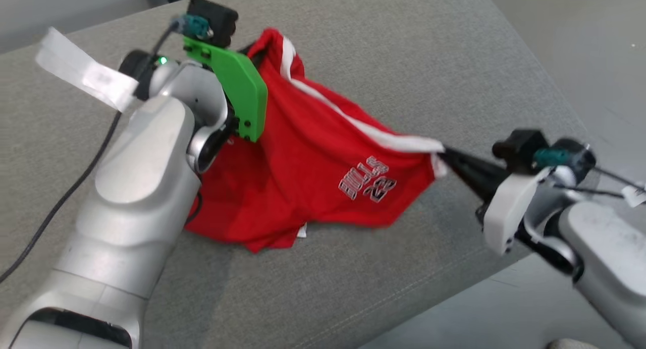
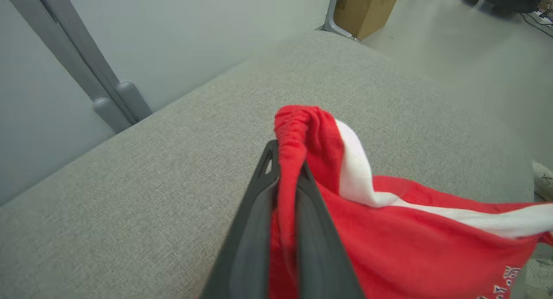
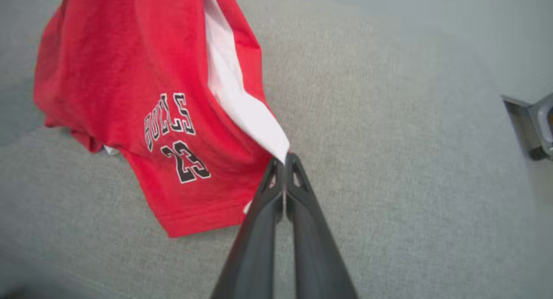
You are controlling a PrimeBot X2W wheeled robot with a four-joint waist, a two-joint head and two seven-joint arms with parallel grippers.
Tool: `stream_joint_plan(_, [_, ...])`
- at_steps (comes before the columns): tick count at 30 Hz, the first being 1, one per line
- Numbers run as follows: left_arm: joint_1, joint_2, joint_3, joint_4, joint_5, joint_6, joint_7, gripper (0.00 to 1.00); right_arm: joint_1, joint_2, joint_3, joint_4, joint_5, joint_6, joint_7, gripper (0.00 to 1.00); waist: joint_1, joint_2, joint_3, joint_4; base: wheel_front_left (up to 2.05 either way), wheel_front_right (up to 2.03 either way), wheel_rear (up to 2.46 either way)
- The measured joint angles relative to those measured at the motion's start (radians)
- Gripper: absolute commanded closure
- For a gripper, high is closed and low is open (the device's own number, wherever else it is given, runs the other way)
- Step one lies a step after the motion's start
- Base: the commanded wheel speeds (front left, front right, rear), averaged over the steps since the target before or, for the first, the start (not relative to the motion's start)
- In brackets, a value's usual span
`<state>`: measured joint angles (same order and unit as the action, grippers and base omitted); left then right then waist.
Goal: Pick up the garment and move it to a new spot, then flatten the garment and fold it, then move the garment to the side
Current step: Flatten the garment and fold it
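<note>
The broad grey fabric-covered surface [image 1: 404, 46] in front of me carries the red knit garment with a white side stripe and "BULLS 23" lettering [image 1: 303, 177]. The garment hangs stretched between my two arms, with its lower hem sagging onto the fabric. My left jaws are clenched on a bunched red edge at the far end [image 2: 287, 195]. My right jaws are pinched shut on the tip of the white stripe [image 3: 283, 154] at the other end. I judge I am early in the task: the cloth is grasped and partly lifted, but it is creased and not spread flat, so the flattening, the fold and the move to the side are all left to do. In the head view my pale left forearm [image 1: 141, 187] covers the near corner of the garment, so I cannot tell how that part lies. Beyond the surface a brown cardboard box [image 2: 365, 7] stands on the pale floor, well apart from the work. A black cable [image 1: 65, 187] runs across the fabric beside my left arm, and I reckon it might drag as I move. A white paper tag [image 1: 86, 74] sticks out near that wrist.
</note>
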<state>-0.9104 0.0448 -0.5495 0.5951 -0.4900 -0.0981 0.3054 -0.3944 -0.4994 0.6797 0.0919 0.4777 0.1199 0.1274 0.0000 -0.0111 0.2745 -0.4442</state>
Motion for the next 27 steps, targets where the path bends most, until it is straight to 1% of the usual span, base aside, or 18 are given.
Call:
stream_joint_plan(6, [-0.066, 0.006, 0.095, -0.078, -0.051, 0.000, -0.062, 1.00, -0.168, -0.086, -0.103, -0.132, -0.007, 0.000, -0.030, 1.00, 0.0000, 0.0000, -0.047, 0.070, 0.00, 0.00, 0.00])
stream_joint_plan(9, [-0.098, 0.012, 0.148, -0.126, -0.077, 0.000, -0.087, 1.00, -0.237, -0.137, -0.131, -0.175, -0.030, 0.001, -0.030, 1.00, 0.0000, 0.0000, -0.068, 0.108, 0.00, 0.00, 0.00])
stream_joint_plan(12, [-0.107, 0.017, 0.201, -0.172, -0.123, 0.000, -0.117, 1.00, -0.275, -0.168, -0.146, -0.211, -0.029, 0.003, -0.028, 1.00, 0.0000, 0.0000, -0.087, 0.148, 0.00, 0.00, 0.00])
stream_joint_plan(15, [-0.101, 0.032, 0.231, -0.209, -0.154, 0.000, -0.127, 1.00, -0.278, -0.177, -0.157, -0.241, 0.007, 0.003, -0.019, 1.00, 0.0000, 0.0000, -0.106, 0.188, 0.00, 0.00, 0.00])
stream_joint_plan(18, [-0.061, 0.035, 0.249, -0.237, -0.199, -0.001, -0.117, 1.00, -0.274, -0.205, -0.184, -0.277, 0.057, 0.003, -0.004, 1.00, 0.0000, 0.0000, -0.127, 0.228, 0.00, 0.00, 0.00])
stream_joint_plan(23, [0.042, 0.036, 0.250, -0.291, -0.250, -0.003, -0.065, 1.00, -0.233, -0.277, -0.259, -0.322, 0.151, 0.003, 0.033, 1.00, 0.0000, 0.0000, -0.157, 0.297, 0.00, 0.00, 0.00])
stream_joint_plan(27, [0.071, 0.035, 0.240, -0.352, -0.295, -0.004, 0.001, 1.00, -0.182, -0.331, -0.313, -0.359, 0.220, 0.000, 0.079, 1.00, 0.0000, 0.0000, -0.175, 0.353, 0.00, 0.00, 0.00])
